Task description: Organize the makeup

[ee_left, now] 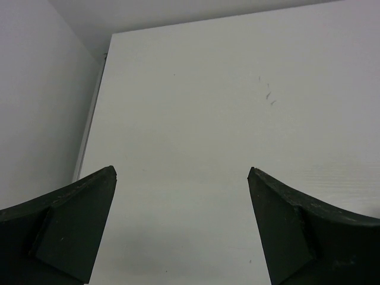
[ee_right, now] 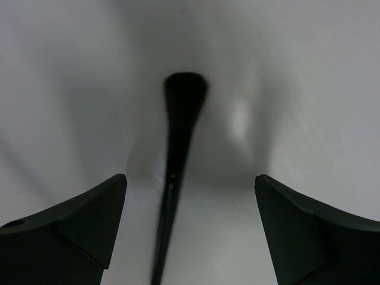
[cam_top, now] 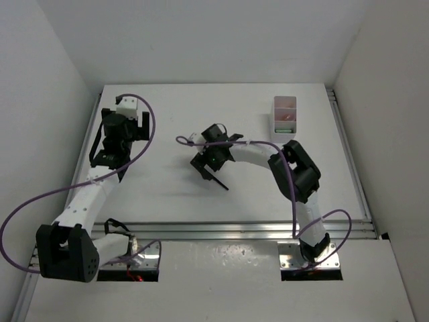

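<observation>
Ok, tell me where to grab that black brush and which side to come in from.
Take the black brush by its thin handle, below the wider head, coming straight down from above. It lies flat on the table, so a side approach offers little to pinch. The open right gripper straddles the handle; closing across its width should hold it.

This is a robotics lab test cell: a flat white surface boxed in by plain white walls. A left arm and a right arm stand bolted at its near edge beside aluminium rails, each trailing a purple cable.
</observation>
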Controlling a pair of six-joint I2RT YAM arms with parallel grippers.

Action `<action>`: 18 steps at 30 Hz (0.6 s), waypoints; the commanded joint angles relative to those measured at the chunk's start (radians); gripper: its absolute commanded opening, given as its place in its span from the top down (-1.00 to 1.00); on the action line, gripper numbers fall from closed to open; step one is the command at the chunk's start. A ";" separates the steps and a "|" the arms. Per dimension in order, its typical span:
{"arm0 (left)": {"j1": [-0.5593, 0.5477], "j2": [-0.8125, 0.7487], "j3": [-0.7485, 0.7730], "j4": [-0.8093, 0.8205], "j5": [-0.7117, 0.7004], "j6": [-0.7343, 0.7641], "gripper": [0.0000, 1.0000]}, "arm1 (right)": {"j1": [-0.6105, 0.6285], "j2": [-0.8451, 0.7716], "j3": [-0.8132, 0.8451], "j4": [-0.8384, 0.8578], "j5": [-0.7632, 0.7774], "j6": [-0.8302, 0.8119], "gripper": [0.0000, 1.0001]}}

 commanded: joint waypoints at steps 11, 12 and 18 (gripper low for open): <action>0.050 0.005 -0.038 0.086 0.043 -0.122 -0.98 | 0.084 0.059 -0.078 -0.062 0.124 0.014 -0.03; 0.050 0.005 -0.038 0.086 0.044 -0.122 -0.98 | 0.085 0.065 -0.080 -0.071 0.130 0.019 0.10; 0.059 0.025 -0.038 0.095 0.062 -0.131 -0.98 | 0.078 0.037 -0.094 -0.090 0.113 -0.004 1.00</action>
